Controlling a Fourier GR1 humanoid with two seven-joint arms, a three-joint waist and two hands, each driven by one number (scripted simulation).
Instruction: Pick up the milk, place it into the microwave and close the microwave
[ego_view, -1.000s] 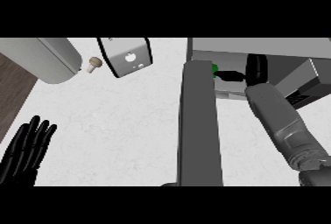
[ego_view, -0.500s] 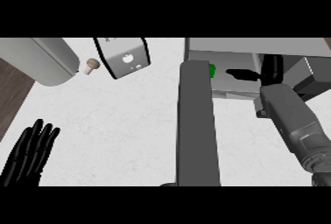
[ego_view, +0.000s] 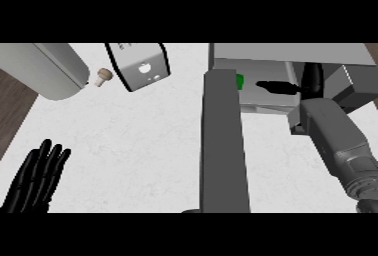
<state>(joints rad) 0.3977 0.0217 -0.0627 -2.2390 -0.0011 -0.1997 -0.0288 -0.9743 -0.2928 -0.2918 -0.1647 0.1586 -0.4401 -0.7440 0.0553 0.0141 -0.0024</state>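
Observation:
The microwave (ego_view: 288, 52) stands at the upper right with its cavity open. Its grey door (ego_view: 224, 145) swings out toward me and shows edge-on. My right hand (ego_view: 310, 80) reaches into the opening, thumb pointing left. The microwave's grey control-panel side is to the hand's right; the hand holds nothing, its fingers partly hidden. My right forearm (ego_view: 341, 142) runs up from the lower right. My left hand (ego_view: 37, 180) rests open at the lower left, fingers up.
A large pale grey rounded object (ego_view: 52, 70) lies at the upper left. Beside it are a small mushroom (ego_view: 103, 76) and a white, black-edged appliance (ego_view: 140, 65). A green part of the milk shows inside the microwave, behind the door. Dark wood (ego_view: 15, 100) borders the white counter (ego_view: 125, 145) on the left.
My right forearm and hand have shifted slightly to the right. The left hand has stayed still.

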